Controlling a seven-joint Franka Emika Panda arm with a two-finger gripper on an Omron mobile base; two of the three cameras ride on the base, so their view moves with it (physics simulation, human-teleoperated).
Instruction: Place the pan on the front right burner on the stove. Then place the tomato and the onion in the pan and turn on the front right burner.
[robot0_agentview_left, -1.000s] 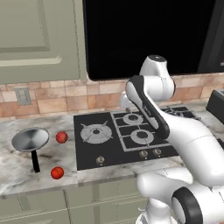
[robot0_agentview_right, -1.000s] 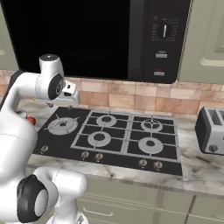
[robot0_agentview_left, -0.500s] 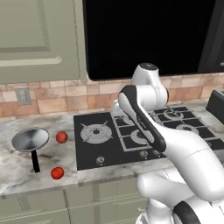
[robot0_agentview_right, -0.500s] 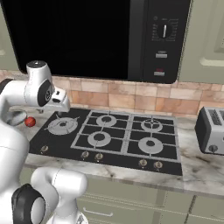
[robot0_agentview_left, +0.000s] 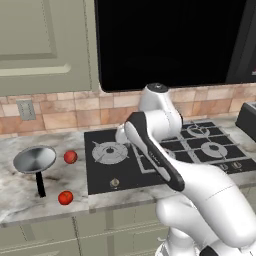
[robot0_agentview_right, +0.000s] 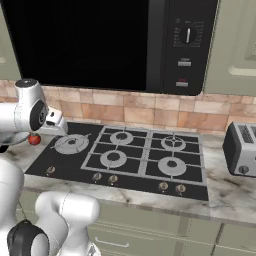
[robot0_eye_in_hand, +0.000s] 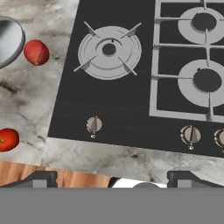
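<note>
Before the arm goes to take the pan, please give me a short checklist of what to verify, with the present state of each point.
1. Gripper open and empty: ok, fingertips stand wide apart with nothing between them.
2. Pan reachable on the counter, left of the stove: ok.
3. Pan handle free to grasp: ok, it points toward the counter's front edge.
4. Two red balls apart from the pan: ok.
5. Front right burner free: ok.
6. Knobs off: cannot tell.
</note>
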